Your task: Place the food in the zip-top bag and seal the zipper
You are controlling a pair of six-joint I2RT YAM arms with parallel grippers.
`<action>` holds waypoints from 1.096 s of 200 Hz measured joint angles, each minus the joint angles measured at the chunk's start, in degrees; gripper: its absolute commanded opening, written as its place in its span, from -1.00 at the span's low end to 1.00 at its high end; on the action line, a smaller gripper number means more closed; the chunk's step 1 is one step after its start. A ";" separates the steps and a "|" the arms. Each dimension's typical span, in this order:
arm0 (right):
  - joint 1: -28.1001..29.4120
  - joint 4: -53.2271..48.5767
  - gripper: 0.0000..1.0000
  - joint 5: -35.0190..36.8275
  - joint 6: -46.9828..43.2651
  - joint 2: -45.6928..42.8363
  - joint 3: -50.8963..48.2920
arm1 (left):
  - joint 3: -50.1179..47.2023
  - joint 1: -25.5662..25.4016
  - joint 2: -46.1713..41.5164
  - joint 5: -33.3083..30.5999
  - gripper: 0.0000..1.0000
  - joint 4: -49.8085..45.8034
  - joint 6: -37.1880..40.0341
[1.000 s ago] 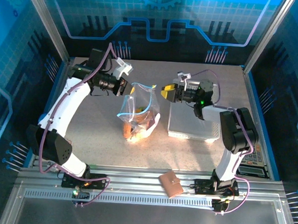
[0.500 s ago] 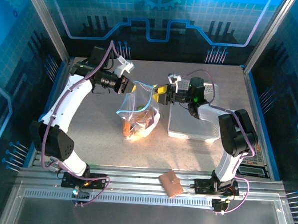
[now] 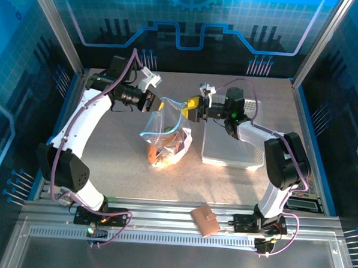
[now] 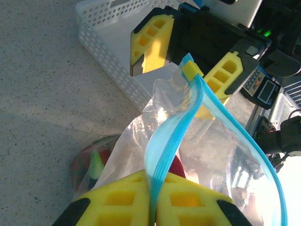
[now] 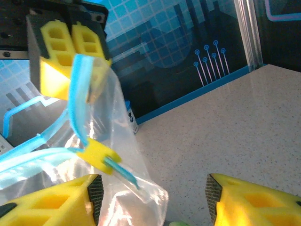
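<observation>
Grip on the left side is fully clenched: the left gripper (image 4: 151, 188) has its yellow pads (image 4: 117, 202) pressed together on the zipper (image 4: 174, 136), pinching the light-blue strip at one end of the bag mouth. From that pinch, one strip rises to a small yellow slider (image 4: 192, 70), and a second strip runs away from the slider on the far side, so the mouth stands parted.

The right gripper (image 5: 150, 197) faces the left one across the bag and is released, with a wide gap between its two yellow fingers (image 5: 51, 200). The slider end of the zipper sits in that gap, close to one finger. Whether plastic and finger actually touch is hard to judge from either wrist view.

The zip-top bag (image 3: 167, 130) hangs between the two grippers at mid-table. Its upper edge is held up and its lower part rests on the table (image 3: 105, 166). The food (image 3: 166, 146) lies bunched in that lower part, with red, green and orange pieces visible through the clear plastic.

A white perforated basket (image 3: 232, 155) sits on the table just beside the bag, under the right arm. A brown wallet (image 3: 205, 220) lies on the metal rail at the near edge, between the two arm bases and well apart from the bag.
</observation>
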 measured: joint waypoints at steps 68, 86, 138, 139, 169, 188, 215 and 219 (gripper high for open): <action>0.52 -2.14 -0.51 -1.36 -2.34 -1.16 1.11 | 0.28 0.02 0.72 0.35 -0.79 0.00 -0.02; 0.66 -4.39 -0.73 -1.75 -4.17 -1.60 1.53 | 0.28 0.02 0.72 0.35 -0.79 0.02 -0.02; 0.68 -12.94 -1.00 -1.46 -8.98 -4.35 3.04 | 0.31 0.09 0.72 0.35 -0.74 0.00 -0.07; 0.68 -13.16 -1.00 -1.42 -9.18 -4.44 3.10 | 0.31 0.09 0.72 0.35 -0.74 0.00 -0.07; 0.79 -17.92 -1.00 -0.55 -11.32 -6.10 4.83 | 0.33 0.11 0.72 0.33 -0.70 -0.22 -0.17; 1.16 -24.24 -1.00 1.66 -14.47 -7.91 7.19 | 0.92 0.11 0.70 -0.28 -0.71 -1.31 -0.17; 1.90 -34.82 -1.00 5.40 -19.50 -11.26 11.61 | 2.34 0.11 0.33 -4.59 -0.69 -1.49 -0.90; 1.97 -35.95 -1.00 5.86 -20.04 -11.65 12.20 | 2.34 0.11 0.09 -5.60 -0.68 -1.25 -1.31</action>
